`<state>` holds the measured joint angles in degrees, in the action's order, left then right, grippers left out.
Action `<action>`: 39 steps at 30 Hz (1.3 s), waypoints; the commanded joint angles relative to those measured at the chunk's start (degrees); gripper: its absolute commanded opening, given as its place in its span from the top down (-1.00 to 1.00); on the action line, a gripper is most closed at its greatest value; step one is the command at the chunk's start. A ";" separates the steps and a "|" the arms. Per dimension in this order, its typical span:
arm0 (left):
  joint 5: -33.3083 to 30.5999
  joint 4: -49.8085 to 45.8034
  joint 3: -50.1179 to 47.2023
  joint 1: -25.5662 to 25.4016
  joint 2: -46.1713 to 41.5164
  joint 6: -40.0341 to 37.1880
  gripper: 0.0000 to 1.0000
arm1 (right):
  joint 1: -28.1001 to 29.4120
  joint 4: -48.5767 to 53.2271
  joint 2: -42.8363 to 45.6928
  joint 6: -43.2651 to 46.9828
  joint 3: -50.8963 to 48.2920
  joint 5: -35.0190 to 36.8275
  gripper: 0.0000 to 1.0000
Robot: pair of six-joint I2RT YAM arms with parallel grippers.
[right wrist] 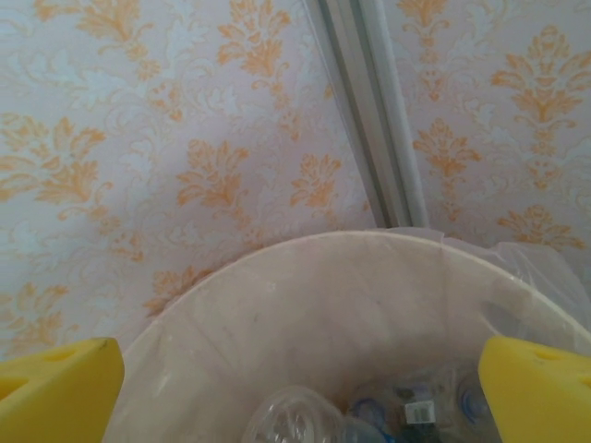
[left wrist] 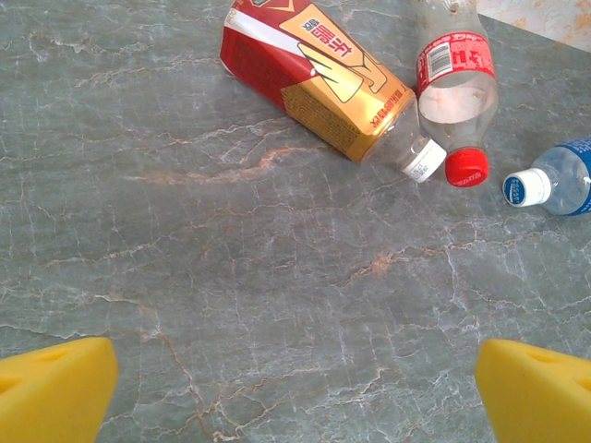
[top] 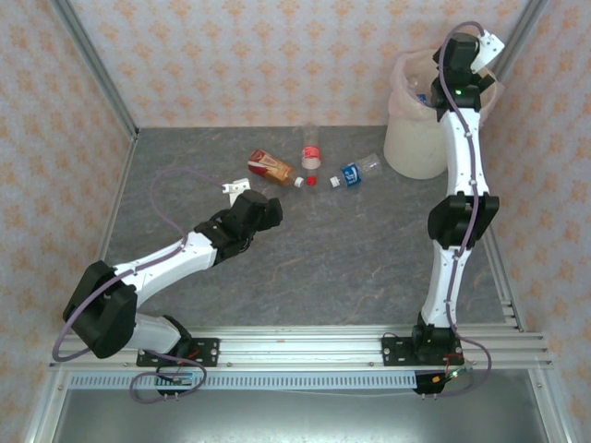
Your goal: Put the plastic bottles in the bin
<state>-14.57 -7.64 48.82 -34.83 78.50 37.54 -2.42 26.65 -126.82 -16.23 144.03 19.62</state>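
The right gripper [right wrist: 297, 392] hangs over the bin [right wrist: 323, 277], jaws spread wide and empty. The left gripper [left wrist: 295, 392], jaws likewise spread, hovers near a red-and-gold labelled bottle [left wrist: 319, 78].

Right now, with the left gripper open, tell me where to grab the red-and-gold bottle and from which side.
Grip the red-and-gold bottle across the middle of its labelled body, coming down from above. It lies on its side and its long flanks look free there, while its white-capped neck crowds the red-capped bottle. Turn the left gripper so it straddles the slanted body.
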 commanded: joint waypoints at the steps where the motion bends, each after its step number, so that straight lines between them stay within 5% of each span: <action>1: -1.43 -1.08 1.21 0.29 -0.32 0.69 -1.00 | 0.06 1.54 7.30 0.77 -2.22 -5.20 -0.98; 10: -0.86 -2.39 2.49 0.30 0.02 1.62 -1.00 | 0.23 3.21 16.78 4.62 -14.89 -24.74 -0.98; 21: -0.97 -4.82 5.48 0.46 0.39 6.12 -1.00 | 4.85 -20.59 41.12 6.44 -53.14 -41.38 -0.98; 28: 0.30 -3.29 8.63 2.31 3.55 10.98 -1.00 | 10.82 -31.38 53.17 1.98 -75.52 -41.84 -0.98; 39: 3.54 -4.60 18.93 5.25 15.84 12.99 -1.00 | 14.18 -30.52 58.39 -10.52 -90.08 -38.82 -0.98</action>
<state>-11.70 -11.77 64.99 -31.42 92.05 48.86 11.11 -1.45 -71.59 -22.52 55.46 -19.70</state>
